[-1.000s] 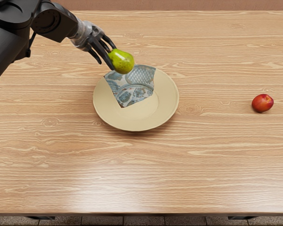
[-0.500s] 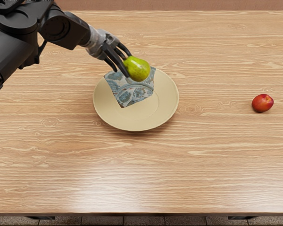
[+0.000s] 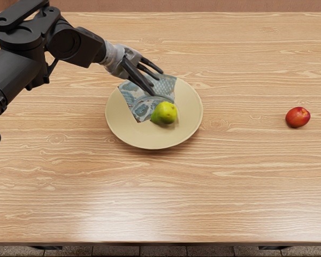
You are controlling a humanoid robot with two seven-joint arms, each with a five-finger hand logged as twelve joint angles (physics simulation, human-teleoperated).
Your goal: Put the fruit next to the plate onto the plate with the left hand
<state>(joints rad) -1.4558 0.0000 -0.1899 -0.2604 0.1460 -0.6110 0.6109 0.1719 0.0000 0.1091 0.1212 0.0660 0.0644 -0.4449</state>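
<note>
Pear (image 3: 165,113) is lying on the plate (image 3: 150,140), a little right of its middle and partly over the grey patterned patch (image 3: 144,101) that covers the plate's far-left part. From where I am standing it looks to be resting on its own, with nothing closed around it. The left hand (image 3: 135,68) is hanging over the plate's far-left rim with its dark fingers (image 3: 150,68) spread apart and gripping nothing. The lowest fingertip is reaching close to the top of the pear, and I cannot tell whether it is touching. A red fruit (image 3: 298,116) is sitting on the table (image 3: 160,203) well to the right of the plate. The placing itself looks done to me. What seems left is for the hand to be drawing clear of the plate without nudging the pear, which could roll on that shallow dish.
</note>
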